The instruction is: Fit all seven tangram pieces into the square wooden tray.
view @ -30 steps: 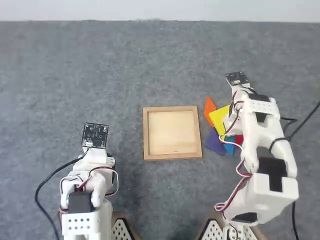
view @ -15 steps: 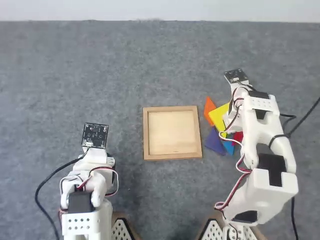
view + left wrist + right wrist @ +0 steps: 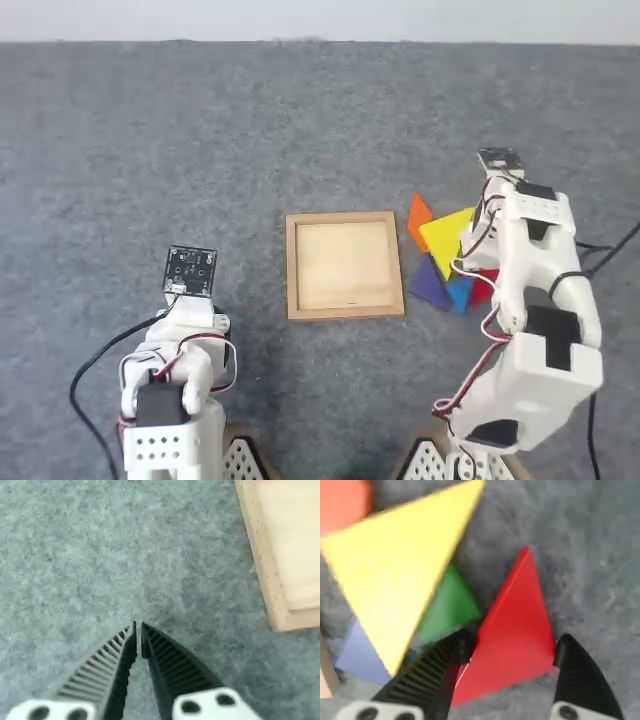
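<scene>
Two arms [image 3: 540,300] flank the square wooden tray [image 3: 292,266] on grey carpet [image 3: 150,130], the tangram pieces [image 3: 445,232] heaped just beside it on the right arm's side. We see the right gripper [image 3: 512,645] spread wide astride the red triangle [image 3: 515,610], while the left gripper [image 3: 138,627] hangs pinched together over carpet near the tray's edge.

Left arm [image 3: 172,390] sits folded back, low at the near left, with its wrist tipped forward and down. The left gripper [image 3: 138,629] points down, jaws pressed almost together with just a thin slit between them. Right arm [image 3: 535,290] is stretched forward on the right, wrist bent down, and the right gripper [image 3: 514,642] aims downward with jaws spread wide apart.
</scene>
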